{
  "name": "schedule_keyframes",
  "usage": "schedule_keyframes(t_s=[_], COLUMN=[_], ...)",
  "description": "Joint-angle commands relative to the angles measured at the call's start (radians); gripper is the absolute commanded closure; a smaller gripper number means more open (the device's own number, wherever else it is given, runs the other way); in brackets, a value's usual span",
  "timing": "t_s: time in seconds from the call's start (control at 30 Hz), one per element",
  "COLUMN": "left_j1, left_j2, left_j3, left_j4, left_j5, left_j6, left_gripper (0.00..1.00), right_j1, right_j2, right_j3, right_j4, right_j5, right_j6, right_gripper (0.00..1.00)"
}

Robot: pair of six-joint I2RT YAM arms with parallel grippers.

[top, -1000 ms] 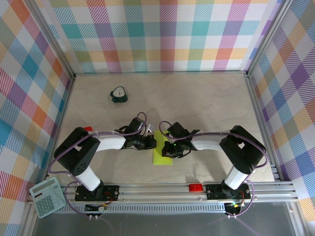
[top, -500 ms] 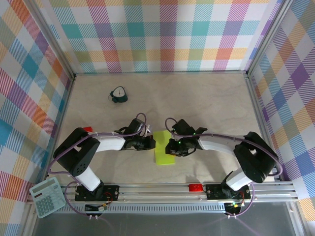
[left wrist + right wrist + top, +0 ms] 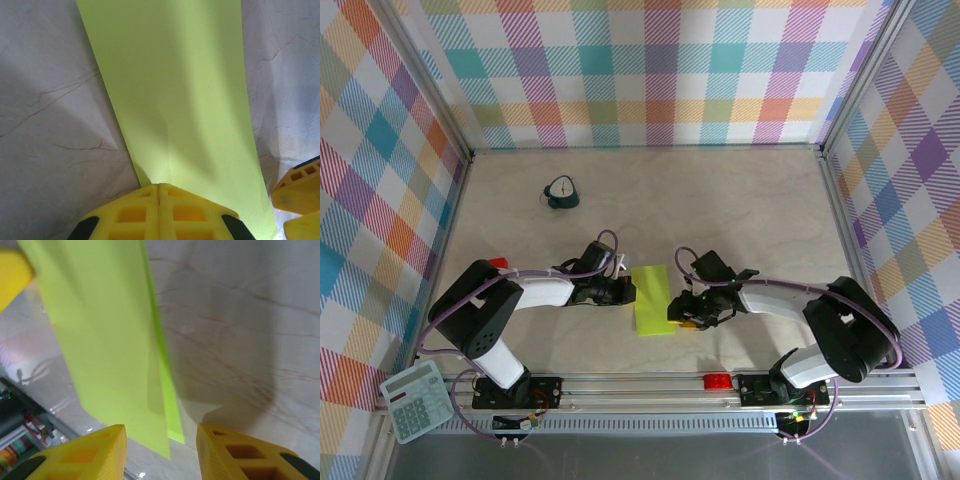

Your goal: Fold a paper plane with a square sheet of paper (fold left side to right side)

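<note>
The square sheet of paper [image 3: 652, 300] lies on the table folded in half, a tall lime yellow-green rectangle between the two arms. My left gripper [image 3: 628, 291] is shut, its fingertips [image 3: 159, 189] resting on the sheet's left edge with the paper [image 3: 175, 90] stretching away flat. My right gripper [image 3: 682, 312] is open just off the sheet's lower right edge, with nothing between its fingers [image 3: 87, 455]. In the right wrist view the top layer [image 3: 100, 340] sits slightly short of the lower one, leaving a brighter strip [image 3: 168, 395] along that side.
A small teal clock [image 3: 560, 193] stands at the back left. A small red block [image 3: 498, 263] sits by the left arm's elbow. A calculator [image 3: 415, 401] lies at the near left corner. A red piece [image 3: 718, 381] sits on the front rail.
My right gripper has pulled back to the right, off the top of the sheet to its lower right edge. The folded sheet now lies uncovered. The left gripper has stayed put.
</note>
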Motion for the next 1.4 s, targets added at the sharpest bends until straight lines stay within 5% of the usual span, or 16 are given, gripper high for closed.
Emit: schedule_keyframes(t_s=[0.0,1.37], left_j1=[-0.009,-0.007], left_j2=[0.017,0.019], left_j3=[-0.009,0.012], left_j4=[-0.058,-0.057], left_j5=[-0.012,-0.016], left_j6=[0.024,0.045], left_gripper=[1.00,1.00], right_j1=[0.004,-0.154], right_j2=[0.034,0.236], right_j3=[-0.023,0.175], right_j4=[0.091,0.136], right_j5=[-0.086,-0.144], right_j6=[0.023,-0.180], right_gripper=[0.59,0.81])
